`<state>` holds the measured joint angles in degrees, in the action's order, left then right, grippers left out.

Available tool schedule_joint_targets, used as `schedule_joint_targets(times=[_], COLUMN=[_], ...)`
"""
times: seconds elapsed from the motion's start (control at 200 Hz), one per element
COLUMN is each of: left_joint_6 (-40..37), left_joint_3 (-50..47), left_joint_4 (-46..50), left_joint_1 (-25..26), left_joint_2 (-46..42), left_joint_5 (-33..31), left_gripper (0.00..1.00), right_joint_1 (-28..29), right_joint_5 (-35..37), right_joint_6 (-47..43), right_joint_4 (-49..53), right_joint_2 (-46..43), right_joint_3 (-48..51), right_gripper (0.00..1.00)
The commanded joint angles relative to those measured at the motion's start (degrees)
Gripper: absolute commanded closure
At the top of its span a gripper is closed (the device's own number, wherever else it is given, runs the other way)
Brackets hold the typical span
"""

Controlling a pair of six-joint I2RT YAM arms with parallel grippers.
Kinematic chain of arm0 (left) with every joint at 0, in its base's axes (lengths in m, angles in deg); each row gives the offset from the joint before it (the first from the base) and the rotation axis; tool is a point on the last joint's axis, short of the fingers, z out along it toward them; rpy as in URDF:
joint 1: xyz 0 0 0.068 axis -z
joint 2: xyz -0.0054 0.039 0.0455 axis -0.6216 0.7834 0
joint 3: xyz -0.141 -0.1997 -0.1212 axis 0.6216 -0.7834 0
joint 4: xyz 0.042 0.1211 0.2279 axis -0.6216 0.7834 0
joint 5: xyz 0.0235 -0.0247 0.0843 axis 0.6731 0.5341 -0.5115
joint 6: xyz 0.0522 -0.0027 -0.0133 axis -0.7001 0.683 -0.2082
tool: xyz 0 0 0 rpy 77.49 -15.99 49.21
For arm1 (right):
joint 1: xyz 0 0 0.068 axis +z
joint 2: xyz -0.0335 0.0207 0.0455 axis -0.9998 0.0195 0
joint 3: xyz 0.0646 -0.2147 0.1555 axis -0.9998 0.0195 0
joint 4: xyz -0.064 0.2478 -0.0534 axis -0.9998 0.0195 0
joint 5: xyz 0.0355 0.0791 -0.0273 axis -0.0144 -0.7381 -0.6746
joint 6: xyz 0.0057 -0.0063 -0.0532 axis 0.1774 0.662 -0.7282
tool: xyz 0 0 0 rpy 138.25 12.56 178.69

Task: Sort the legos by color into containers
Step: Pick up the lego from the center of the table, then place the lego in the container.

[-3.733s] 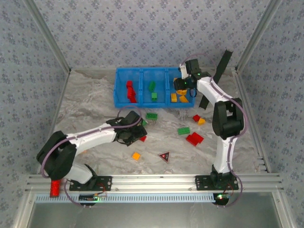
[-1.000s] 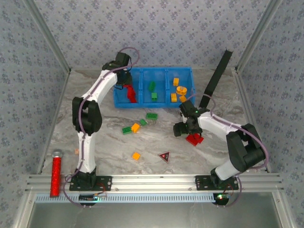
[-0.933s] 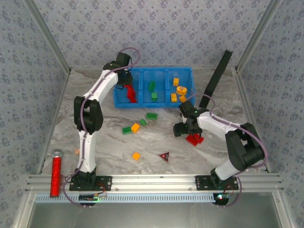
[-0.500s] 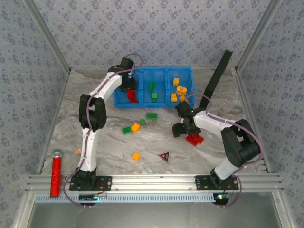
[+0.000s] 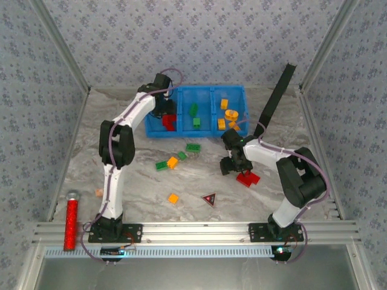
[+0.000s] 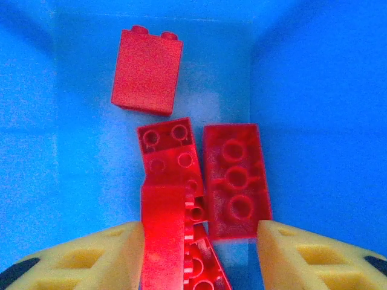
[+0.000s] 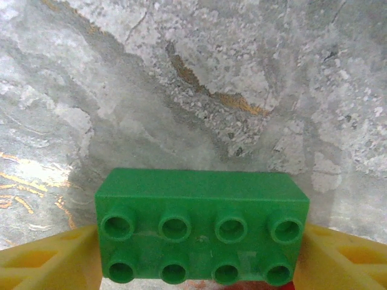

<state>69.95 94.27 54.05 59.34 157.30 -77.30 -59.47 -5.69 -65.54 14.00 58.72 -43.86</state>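
Observation:
The blue tray [image 5: 199,135] stands at the back. Its left compartment holds red bricks [image 5: 169,122], the middle one green bricks [image 5: 193,110], the right one yellow-orange pieces [image 5: 224,104] and the yellow ring [image 5: 231,114]. My left gripper [image 5: 167,115] hangs low in the left compartment. In the left wrist view it [image 6: 201,254] is open over several red bricks [image 6: 233,181], one upright red brick [image 6: 162,241] touching its left finger. My right gripper [image 5: 231,164] is down at the table, closing on a green 2x4 brick [image 7: 201,226] by both ends.
Loose on the marble table are green bricks [image 5: 193,147] [image 5: 161,165], orange bricks [image 5: 173,161] [image 5: 173,197] and red bricks [image 5: 248,178] just right of my right gripper. A dark red triangle [image 5: 209,198] lies in front. A red cylinder [image 5: 71,220] lies at the near left.
My left gripper has moved from the table in front of the tray into the left compartment. My right gripper has moved down to the green brick.

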Motion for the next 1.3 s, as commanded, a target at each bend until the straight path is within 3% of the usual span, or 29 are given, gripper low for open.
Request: schedule_joint_targets(times=[0.0,0.31,0.52,0.79,0.885,0.995,1.294], left_joint_6=[-1.23,-1.66,-3.12,-3.89,-6.97,-7.85,-0.54], left_joint_3=[-1.04,-8.75,-16.38,-34.29,-40.76,-49.12,-62.19], left_joint_4=[-1.11,-2.85,-4.17,-4.09,-5.27,-6.36,-3.75], left_joint_1=[1.11,1.33,1.51,1.51,1.67,1.86,4.13], left_joint_2=[-6.14,-15.12,-24.98,-40.10,-45.60,-53.18,-68.01], left_joint_5=[-0.43,-0.13,1.46,1.07,2.50,2.97,5.51], left_gripper=[0.46,0.44,0.43,0.41,0.41,0.34,0.26], right_joint_1=[0.33,0.33,0.88,1.51,2.11,2.74,5.29], right_joint_5=[1.40,2.13,2.66,5.28,6.06,6.14,4.19], right_joint_6=[0.98,0.03,-2.43,-10.03,-14.32,-17.46,-21.59], right_joint_4=[2.02,4.32,9.85,13.62,12.47,12.46,12.48], right_joint_2=[1.48,3.56,0.94,0.65,3.50,8.82,24.47], right_joint_3=[-2.18,-5.08,-10.63,-27.57,-33.06,-40.53,-58.31], right_gripper=[0.26,0.43,0.46,0.47,0.47,0.47,0.47])
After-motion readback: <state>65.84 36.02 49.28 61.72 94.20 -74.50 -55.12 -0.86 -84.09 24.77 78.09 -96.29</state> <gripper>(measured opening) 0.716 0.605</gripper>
